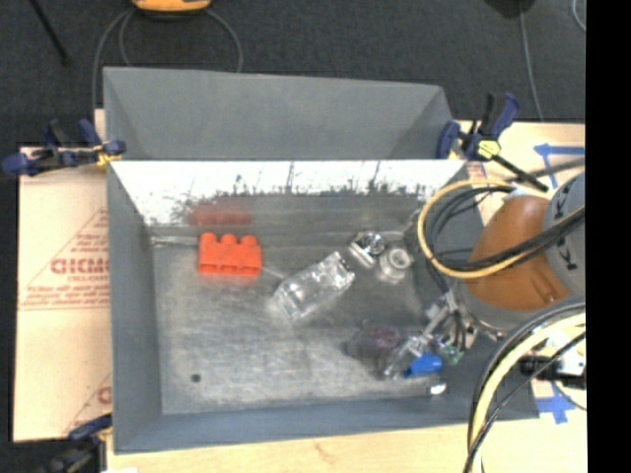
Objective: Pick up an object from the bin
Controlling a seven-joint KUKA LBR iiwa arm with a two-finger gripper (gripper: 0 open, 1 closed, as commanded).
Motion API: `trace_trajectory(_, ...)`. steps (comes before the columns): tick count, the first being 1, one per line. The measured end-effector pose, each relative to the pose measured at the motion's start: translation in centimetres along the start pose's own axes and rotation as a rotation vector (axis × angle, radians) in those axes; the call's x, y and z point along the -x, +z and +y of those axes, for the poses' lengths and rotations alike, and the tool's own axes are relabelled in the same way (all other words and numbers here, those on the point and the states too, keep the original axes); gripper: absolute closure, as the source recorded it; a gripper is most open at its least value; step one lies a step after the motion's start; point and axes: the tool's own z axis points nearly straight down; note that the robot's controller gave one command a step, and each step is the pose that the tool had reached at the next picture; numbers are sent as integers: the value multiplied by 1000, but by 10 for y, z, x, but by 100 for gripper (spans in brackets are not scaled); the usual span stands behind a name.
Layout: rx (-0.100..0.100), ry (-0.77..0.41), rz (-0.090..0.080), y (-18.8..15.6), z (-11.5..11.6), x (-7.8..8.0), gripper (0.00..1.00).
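Beside the bin [133, 304] wall, the hand [435, 349] sits by a blue piece [425, 367] (grip unclear).

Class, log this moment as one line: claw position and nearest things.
claw: lower right corner of bin | nearest: small blue piece, dark purple thing | apart: orange brick, clear bottle

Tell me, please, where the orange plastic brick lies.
The orange plastic brick lies on the bin floor, upper left in the camera view, left of the clear plastic bottle.
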Motion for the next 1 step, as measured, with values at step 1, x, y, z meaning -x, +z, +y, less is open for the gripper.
trace_trajectory(1,0,19,-3,15,-9,-5,0)
